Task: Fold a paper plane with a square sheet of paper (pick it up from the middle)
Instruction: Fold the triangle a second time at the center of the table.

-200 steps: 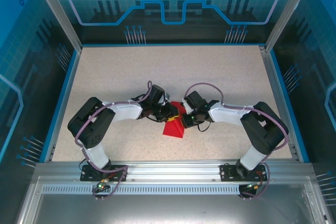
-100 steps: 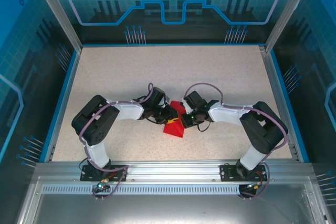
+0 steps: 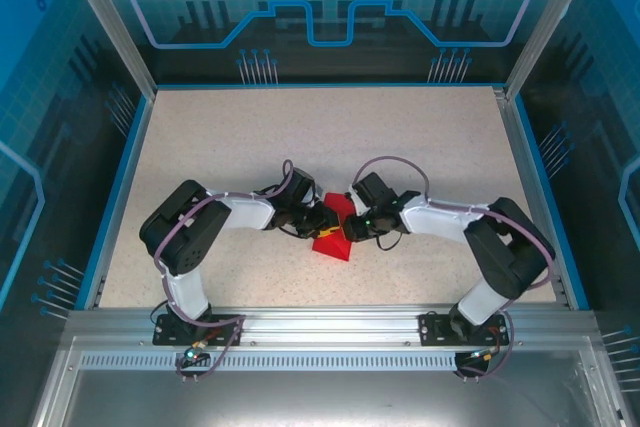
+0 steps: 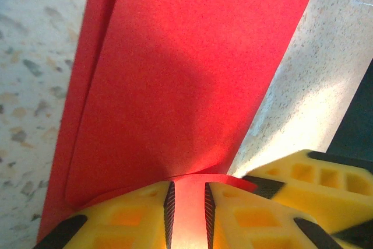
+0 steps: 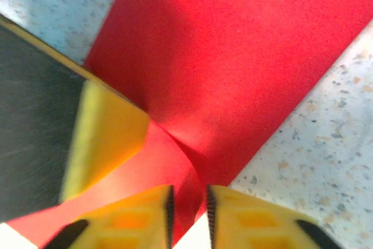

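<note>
Two grippers, left (image 4: 186,211) and right (image 5: 187,214), each with fingertips narrowly parted at folded red paper (image 3: 333,238); risk: opposing pulls tearing or uncreasing it

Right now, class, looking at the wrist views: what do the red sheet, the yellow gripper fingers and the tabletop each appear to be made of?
Red sheet: thin matte paper; it shows layered edges and a soft crease.
Yellow fingers: probably moulded plastic, with hollow cells; the dark ribbed pads look like rubber.
Tabletop: smooth speckled surface, perhaps laminate or stone-look; the look leaves it open.
</note>
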You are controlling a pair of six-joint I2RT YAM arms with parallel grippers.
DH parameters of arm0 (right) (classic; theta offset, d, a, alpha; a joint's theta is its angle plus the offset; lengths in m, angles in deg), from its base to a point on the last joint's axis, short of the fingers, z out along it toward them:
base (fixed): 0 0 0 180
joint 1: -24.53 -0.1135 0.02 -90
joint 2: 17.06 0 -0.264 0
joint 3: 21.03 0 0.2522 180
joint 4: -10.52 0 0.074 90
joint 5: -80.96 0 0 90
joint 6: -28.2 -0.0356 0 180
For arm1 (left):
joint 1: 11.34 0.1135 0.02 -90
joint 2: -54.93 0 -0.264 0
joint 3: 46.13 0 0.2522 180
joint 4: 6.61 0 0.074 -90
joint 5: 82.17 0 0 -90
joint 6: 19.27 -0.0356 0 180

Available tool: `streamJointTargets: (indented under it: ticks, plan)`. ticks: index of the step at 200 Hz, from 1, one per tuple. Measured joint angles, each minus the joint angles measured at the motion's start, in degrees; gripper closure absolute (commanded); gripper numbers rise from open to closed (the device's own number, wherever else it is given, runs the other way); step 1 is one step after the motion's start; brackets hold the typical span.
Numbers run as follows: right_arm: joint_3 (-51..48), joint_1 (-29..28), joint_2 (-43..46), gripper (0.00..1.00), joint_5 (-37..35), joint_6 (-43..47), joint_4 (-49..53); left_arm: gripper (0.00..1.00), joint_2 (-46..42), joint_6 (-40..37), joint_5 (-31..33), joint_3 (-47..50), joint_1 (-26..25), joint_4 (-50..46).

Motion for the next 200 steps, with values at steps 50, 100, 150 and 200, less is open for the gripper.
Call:
streamJointTargets:
  ticks: [50,100,150,200]
  plan:
    - [-6.80,-0.24,10.93,0.86,3.78,-7.23,-3.48,0.76,0.00,-0.02,-0.02,0.02,0.00,0.11]
    - [-8.57,-4.09,9.20,0.93,8.68,-15.67,-9.05,0.76,0.00,-0.07,-0.02,0.02,0.00,0.11]
    - [-8.48,-4.07,4.83,0.92,9.42,-21.40,-12.11,0.76,0.00,-0.24,-0.07,0.02,0.00,0.09]
    - [-8.17,-3.96,0.74,0.92,10.34,-23.93,-12.74,0.76,0.00,-0.28,-0.20,0.02,0.00,0.09]
